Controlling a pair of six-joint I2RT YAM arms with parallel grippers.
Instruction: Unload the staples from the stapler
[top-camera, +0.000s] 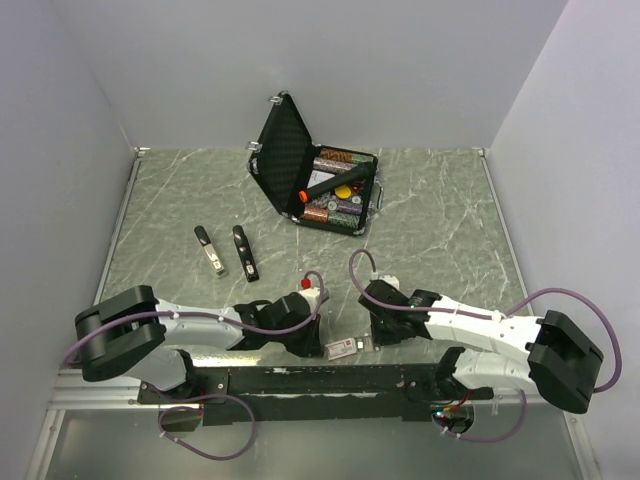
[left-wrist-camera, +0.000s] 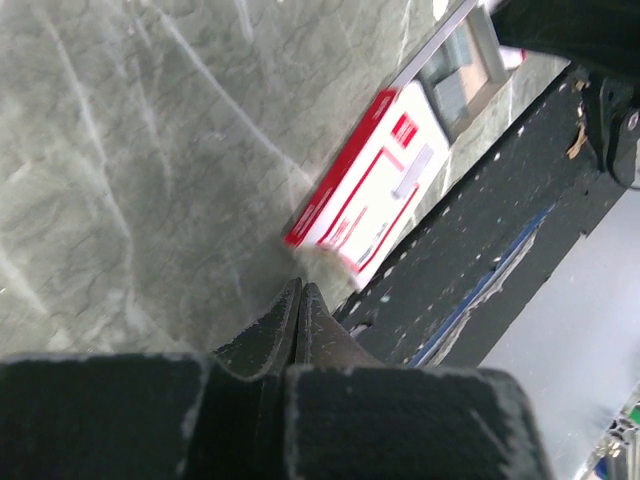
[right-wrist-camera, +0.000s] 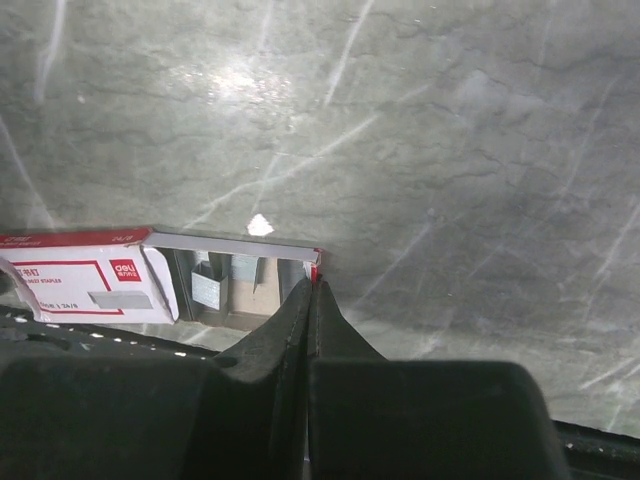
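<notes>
1. Stapler (top-camera: 209, 250) location first: I take it to be the dark piece with the bright metal strip, lying flat on the left side of the table (top-camera: 430, 230). A similar dark piece (top-camera: 244, 253) lies just beside it. Both are well apart from either arm, so by my read the unloading isn't started yet.
2. Left end effector (left-wrist-camera: 300, 300) is clenched on nothing, tips pressed together. It sits low over the table and is aimed at the staple box (left-wrist-camera: 365, 185).
3. Right end effector (right-wrist-camera: 312, 295) is clenched on the end wall of that box's drawer.
4. Box drawer is slid out, with staples (right-wrist-camera: 210, 287) showing inside. The box lies at the near edge by the black rail (left-wrist-camera: 480, 230), between the two arms. My guess is it's parked there to take whatever comes out.
5. Open case (top-camera: 300, 165) at the back looks unrelated to this job.
6. Both arms are stretched in low to the box, so I'd need to reach over to the stapler next.
</notes>
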